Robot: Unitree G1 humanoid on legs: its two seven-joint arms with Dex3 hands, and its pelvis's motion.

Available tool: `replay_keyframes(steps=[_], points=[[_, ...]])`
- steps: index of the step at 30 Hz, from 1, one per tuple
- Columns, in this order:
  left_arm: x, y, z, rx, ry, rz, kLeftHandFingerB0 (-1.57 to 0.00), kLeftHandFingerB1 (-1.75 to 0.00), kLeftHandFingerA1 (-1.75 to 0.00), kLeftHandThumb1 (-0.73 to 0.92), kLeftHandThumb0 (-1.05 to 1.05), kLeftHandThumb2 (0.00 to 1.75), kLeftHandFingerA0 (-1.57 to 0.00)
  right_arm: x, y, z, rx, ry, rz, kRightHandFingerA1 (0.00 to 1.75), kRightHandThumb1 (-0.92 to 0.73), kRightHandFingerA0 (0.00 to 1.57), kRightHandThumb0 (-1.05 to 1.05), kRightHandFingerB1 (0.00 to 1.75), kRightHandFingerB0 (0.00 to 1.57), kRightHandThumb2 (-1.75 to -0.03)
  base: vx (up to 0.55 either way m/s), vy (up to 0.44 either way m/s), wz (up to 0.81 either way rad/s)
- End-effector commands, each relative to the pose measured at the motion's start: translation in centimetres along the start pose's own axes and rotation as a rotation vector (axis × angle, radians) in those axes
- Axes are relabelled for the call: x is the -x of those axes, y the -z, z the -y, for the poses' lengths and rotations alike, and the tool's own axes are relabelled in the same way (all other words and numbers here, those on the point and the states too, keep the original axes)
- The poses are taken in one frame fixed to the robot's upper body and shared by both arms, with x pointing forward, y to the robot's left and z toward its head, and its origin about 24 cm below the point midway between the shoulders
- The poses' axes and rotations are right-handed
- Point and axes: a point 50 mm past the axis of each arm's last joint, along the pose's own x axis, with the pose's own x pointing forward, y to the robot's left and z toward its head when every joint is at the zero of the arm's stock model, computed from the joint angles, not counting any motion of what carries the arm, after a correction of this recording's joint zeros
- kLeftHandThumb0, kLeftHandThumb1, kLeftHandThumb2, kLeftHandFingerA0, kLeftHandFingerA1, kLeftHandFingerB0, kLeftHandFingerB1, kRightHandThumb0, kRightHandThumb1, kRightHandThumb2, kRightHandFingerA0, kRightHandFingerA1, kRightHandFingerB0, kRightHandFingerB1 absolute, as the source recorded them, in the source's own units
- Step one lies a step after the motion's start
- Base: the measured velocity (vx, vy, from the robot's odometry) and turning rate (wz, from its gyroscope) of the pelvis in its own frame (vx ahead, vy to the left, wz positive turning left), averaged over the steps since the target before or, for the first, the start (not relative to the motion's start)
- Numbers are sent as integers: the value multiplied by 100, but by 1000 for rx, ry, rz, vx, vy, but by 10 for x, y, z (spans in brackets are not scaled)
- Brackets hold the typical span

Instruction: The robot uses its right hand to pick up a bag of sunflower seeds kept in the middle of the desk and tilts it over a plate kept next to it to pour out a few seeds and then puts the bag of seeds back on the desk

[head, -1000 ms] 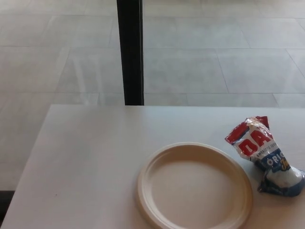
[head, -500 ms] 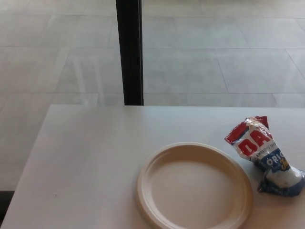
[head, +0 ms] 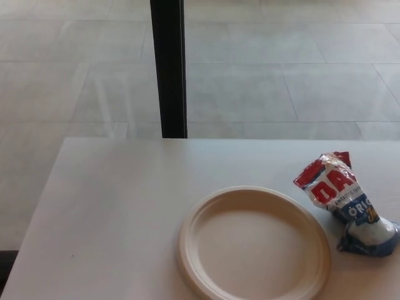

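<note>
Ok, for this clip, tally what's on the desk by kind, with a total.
Plate: 1, cream, empty
Bag of sunflower seeds: 1, red, white and blue, lying beside the plate on its right
Total: 2
No robot hand in view.

Floor: a pale grey tiled floor lay beyond the far edge of the table, its large rectangular tiles divided by thin darker joints.
Post: a black upright post rose from behind the far edge and ran out of view at the top.
</note>
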Motion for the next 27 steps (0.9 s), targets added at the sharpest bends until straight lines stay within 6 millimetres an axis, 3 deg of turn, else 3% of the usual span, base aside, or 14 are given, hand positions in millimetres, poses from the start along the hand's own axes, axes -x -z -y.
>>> replay_keyframes(steps=[1,5,7,9,10,11,12,13,14,16,17,19,26,27], points=[[1,2,-1,-7,8,17,-37,-38,-60,66,-64,60,-45,-5,-60,-62,-24,-211,95,9,-71,0,-105,0,0,-103,0,0,0],[1,2,-2,-14,3,3,-36,-37,-62,66,-66,60,-47,5,-89,-104,-68,-321,169,6,-68,0,-105,0,0,-101,0,0,0],[1,2,-1,-25,5,8,-38,-39,-61,68,-67,60,-47,13,-101,-130,39,-434,248,0,-75,0,-99,0,0,-63,0,0,0],[1,2,-1,-77,11,3,-37,-38,-60,68,-67,61,-46,25,-106,-150,75,-496,292,19,-63,0,-105,9,0,-102,0,0,0],[1,3,-1,-87,13,0,-37,-38,-60,68,-67,61,-46,29,-108,-156,74,-514,303,19,-63,0,-105,9,0,-102,0,0,0],[1,3,-1,-61,8,-7,-39,-38,-58,66,-67,60,-46,34,-107,-166,109,-549,318,0,-74,0,-94,18,0,-63,0,0,0],[1,4,-1,-69,2,-5,-31,-51,-64,51,-67,92,-44,40,-105,-174,110,-598,322,27,-63,0,-100,21,0,-100,0,0,0],[1,4,1,-74,6,-6,-39,-38,-57,66,-67,60,-47,48,-104,-184,157,-657,323,16,-68,0,-104,13,0,-98,0,0,0],[0,4,3,-79,12,-7,-29,-50,-65,52,-69,93,-44,53,-103,-189,221,-702,333,13,-73,0,-105,8,0,-100,0,0,0],[0,3,3,-76,16,0,-38,-39,-60,66,-67,60,-46,60,-96,-197,298,-776,338,0,-64,0,-77,2,0,-86,0,0,0],[1,3,2,-59,17,2,-30,-52,-66,51,-69,92,-45,65,-86,-204,346,-839,339,7,-69,0,-96,0,0,-96,0,0,0],[0,1,1,-69,9,-3,-39,-38,-60,66,-67,60,-48,72,-67,-210,454,-869,359,4,-65,0,-95,0,0,-94,0,0,0],[0,-1,2,-14,15,12,-42,-40,-64,64,-67,59,-48,87,-30,-217,693,-932,367,1,-67,0,-102,0,0,-101,0,0,0],[0,-1,2,6,21,14,-32,-51,-66,49,-67,90,-42,90,-25,-218,706,-957,377,3,-67,0,-100,0,0,-99,0,0,0]])
